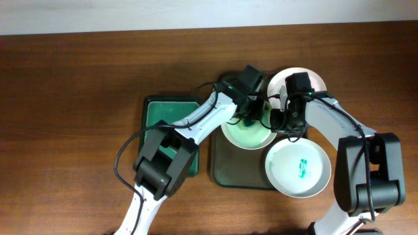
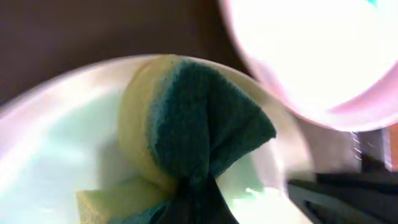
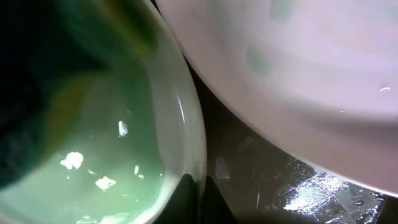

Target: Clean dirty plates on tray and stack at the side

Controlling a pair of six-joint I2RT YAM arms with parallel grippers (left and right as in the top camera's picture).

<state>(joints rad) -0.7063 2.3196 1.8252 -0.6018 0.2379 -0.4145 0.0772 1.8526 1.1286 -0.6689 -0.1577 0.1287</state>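
On the dark tray lies a white plate with a wet greenish sheen. My left gripper is shut on a yellow and green sponge, which presses onto this plate. My right gripper is shut on the plate's right rim, its fingertips pinching it from both sides. A second plate with a teal smear overlaps the tray's right edge. The third plate, plain white, lies at the far right, partly hidden by my right wrist.
A smaller bright green tray sits left of the dark tray, under my left arm. The dark tray's floor glistens wet. Bare wooden table stretches to the left and along the far side.
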